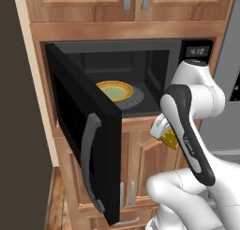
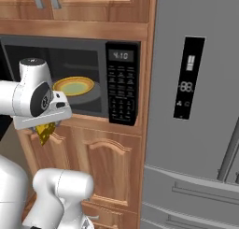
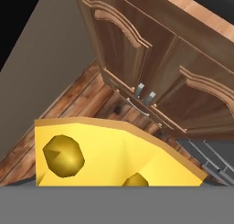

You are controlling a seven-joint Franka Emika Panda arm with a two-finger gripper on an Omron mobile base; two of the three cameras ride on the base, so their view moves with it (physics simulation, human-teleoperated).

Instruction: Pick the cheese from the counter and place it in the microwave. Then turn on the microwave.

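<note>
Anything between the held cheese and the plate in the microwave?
Nothing: left base view shows bare space between yellow cheese wedge and yellow-rimmed plate, only the black microwave's open front lip.

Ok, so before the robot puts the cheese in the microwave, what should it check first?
1. Microwave door swung open: ok.
2. Cheese held in the tool, off the counter: ok.
3. Plate inside the microwave has room on it: ok.
4. Cheese raised to the level of the opening: not ok, it hangs lower, in front of the cupboard doors.
5. How firm the grip is: cannot tell, the fingertips are hidden by the cheese.
</note>
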